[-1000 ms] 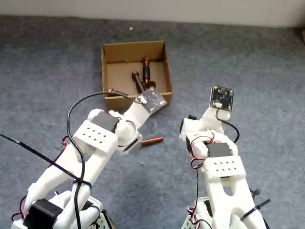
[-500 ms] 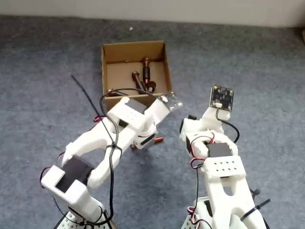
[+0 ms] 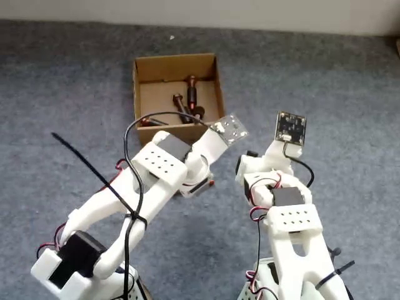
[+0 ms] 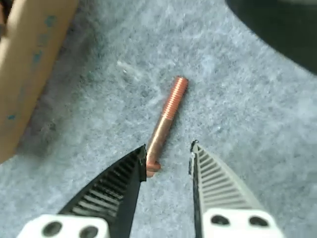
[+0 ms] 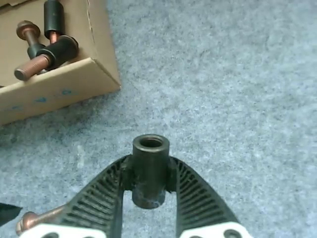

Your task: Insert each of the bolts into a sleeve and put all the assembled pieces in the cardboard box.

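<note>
The left claw point(image 4: 168, 151) is hanging half open, a bolt point(image 4: 167, 119) lying between its tips; the right claw point(image 5: 149, 173) is clamping a sleeve point(image 5: 150, 148).

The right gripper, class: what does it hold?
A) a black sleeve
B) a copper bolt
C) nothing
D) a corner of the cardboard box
A: the right wrist view shows the right gripper shut on a black sleeve, whose open bore faces the camera.

No legible text, blue print point(image 5: 40, 99) on cardboard box point(image 5: 91, 74) unreadable
</note>
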